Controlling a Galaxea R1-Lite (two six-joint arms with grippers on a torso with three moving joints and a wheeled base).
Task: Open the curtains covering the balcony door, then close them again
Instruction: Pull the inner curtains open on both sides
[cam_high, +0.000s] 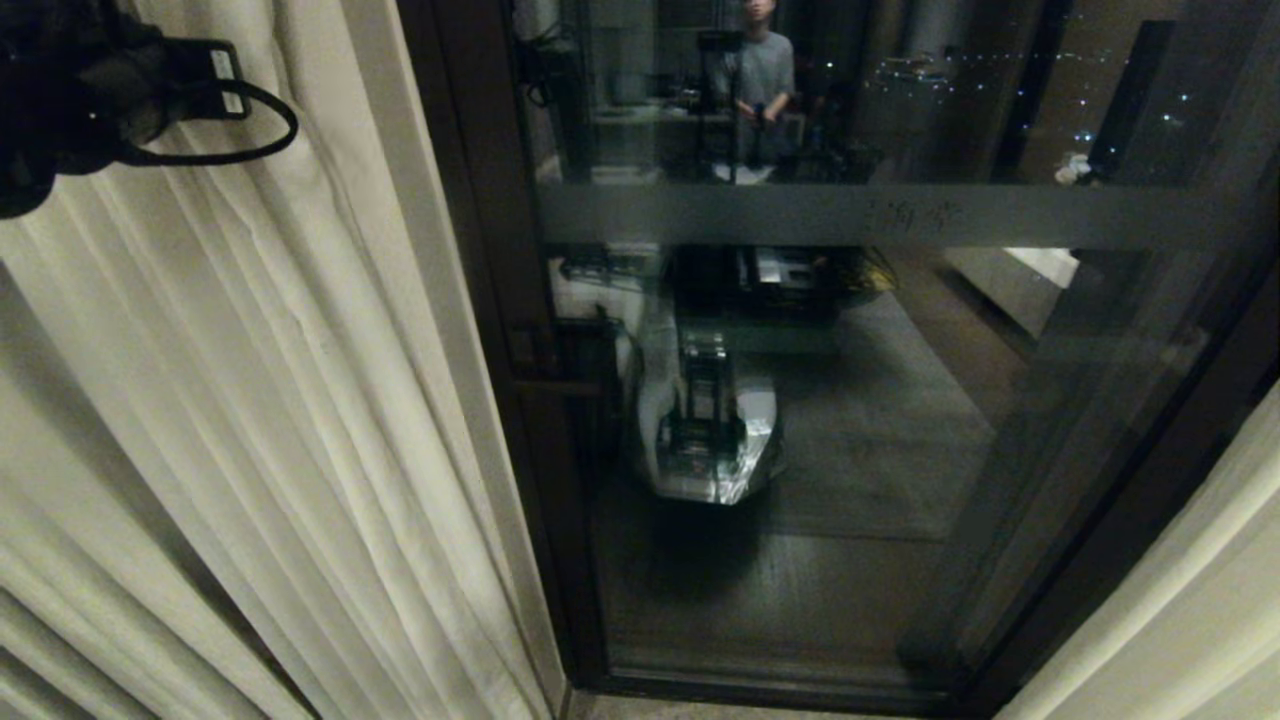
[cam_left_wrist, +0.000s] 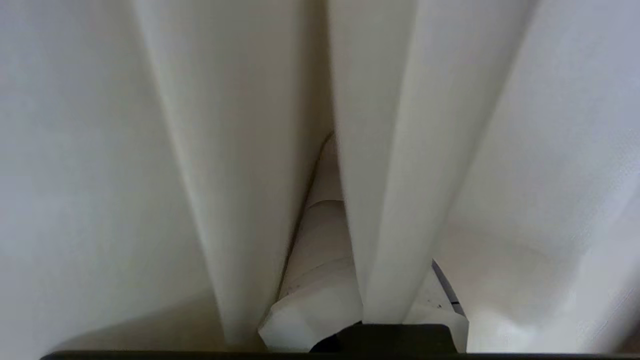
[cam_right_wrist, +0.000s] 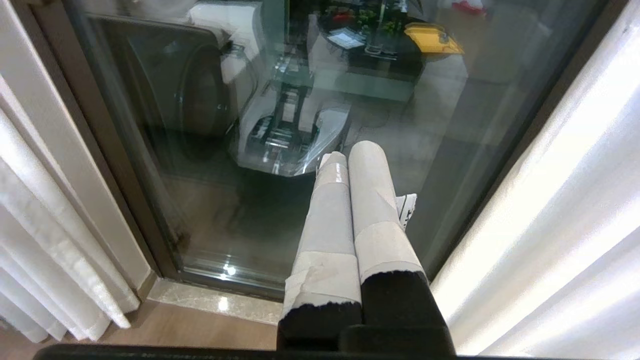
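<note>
Left gripper (cam_left_wrist: 345, 280) pinched on a fold of the left curtain (cam_high: 300, 400); best drawn sideways steadily, grip kept firm.

Cream pleated curtains (cam_high: 300, 400); dark brown-framed balcony door (cam_high: 800, 450), frosted grey band.

We see the curtains (cam_high: 300, 400) as matt, cream woven cloth; the balcony door (cam_high: 850, 400) is glossy, reflective glass with a frosted band, in a smooth dark frame.
</note>
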